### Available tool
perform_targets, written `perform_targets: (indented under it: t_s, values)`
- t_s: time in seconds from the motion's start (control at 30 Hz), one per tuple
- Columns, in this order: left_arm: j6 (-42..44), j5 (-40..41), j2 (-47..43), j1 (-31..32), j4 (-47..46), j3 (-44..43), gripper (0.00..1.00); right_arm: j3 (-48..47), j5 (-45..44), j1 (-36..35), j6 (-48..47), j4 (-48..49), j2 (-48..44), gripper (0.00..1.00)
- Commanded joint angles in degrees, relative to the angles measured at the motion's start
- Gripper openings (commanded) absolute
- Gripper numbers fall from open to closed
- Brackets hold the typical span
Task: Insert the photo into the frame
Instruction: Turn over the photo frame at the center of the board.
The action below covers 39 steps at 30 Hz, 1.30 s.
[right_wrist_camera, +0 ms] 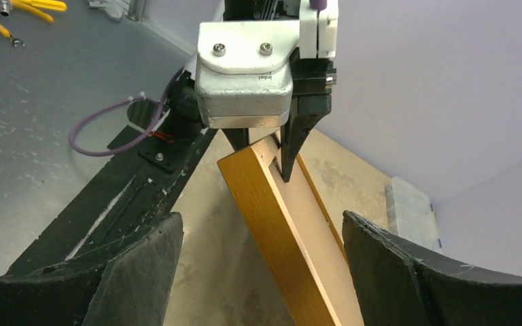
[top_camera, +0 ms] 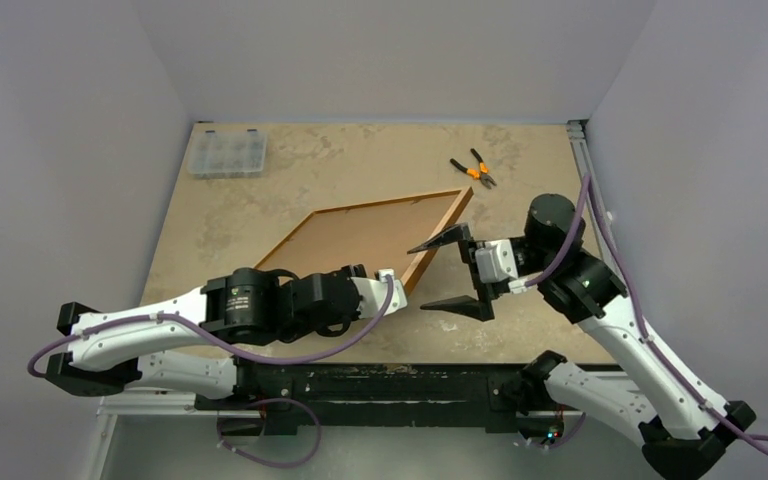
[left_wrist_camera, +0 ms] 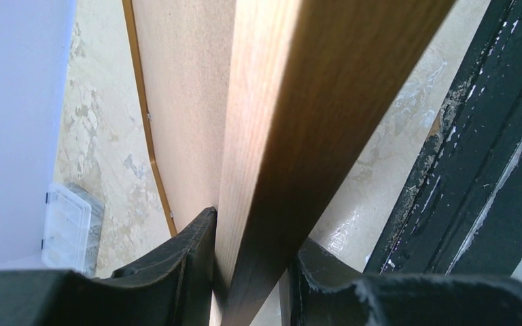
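Top view: the frame (top_camera: 441,235) lies aslant at mid-table (top_camera: 360,150). Its near right corner is clamped in the left gripper (top_camera: 392,283), and a brown panel (top_camera: 360,235) fills its opening. The right gripper (top_camera: 420,277) is just beside that corner, jaws wide apart and holding nothing. A clear compartment box (top_camera: 227,153) sits at far left, contents too small to tell. Pliers (top_camera: 472,170) lie at the back, a little right of centre. Left wrist: both fingers (left_wrist_camera: 177,268) are pressed on the frame's moulding (left_wrist_camera: 299,136), and the frame is cut off at the top. The box (left_wrist_camera: 71,227) is blurred. Right wrist: the frame's lifted end (right_wrist_camera: 279,231) is pinched by the left gripper (right_wrist_camera: 266,151), between the right gripper's spread fingers (right_wrist_camera: 136,272). What lies under the panel is hidden.
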State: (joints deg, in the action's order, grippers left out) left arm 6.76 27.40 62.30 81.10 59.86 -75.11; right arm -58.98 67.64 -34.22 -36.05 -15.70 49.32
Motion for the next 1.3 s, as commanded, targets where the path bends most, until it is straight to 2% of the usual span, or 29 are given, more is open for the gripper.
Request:
perform_targets:
  t_s: [0.0, 0.2, 0.4, 0.5, 0.73, 1.0, 1.2, 1.27]
  values:
    - [-8.7, -16.65, 0.52, 0.33, -6.63, -3.41, 0.0, -0.62, -8.44, -4.24, -5.89, -5.44, 2.14, 0.82]
    - [-8.83, -17.11, 1.15, 0.37, -6.54, -3.97, 0.0, -1.65, -21.41, -11.31, -8.68, -5.8, 5.86, 0.73]
    - [-9.07, -16.85, 1.29, 0.37, -6.5, -4.06, 0.0, 3.61, -26.33, -12.45, -4.17, 7.22, 1.7, 0.62]
    - [-9.2, -16.82, 1.23, 0.37, -6.53, -4.08, 0.0, 5.6, -26.33, -12.45, -1.92, 11.46, -0.66, 0.59]
    - [-9.35, -16.68, 1.29, 0.37, -6.55, -3.82, 0.0, 4.76, -23.65, -12.49, -1.39, 9.6, -0.38, 0.5]
    - [-9.57, -16.52, 1.11, 0.37, -6.58, -3.59, 0.0, 4.94, -20.77, -12.63, 0.5, 11.92, -0.45, 0.4]
    - [-10.34, -14.29, 0.73, 0.36, -6.65, -3.44, 0.0, 4.84, -21.4, -12.69, 0.94, 11.23, -0.45, 0.16]
    - [-10.67, -13.52, 0.75, 0.37, -6.5, -3.59, 0.06, 4.69, -21.41, -12.69, 1.38, 11.31, -0.37, 0.09]
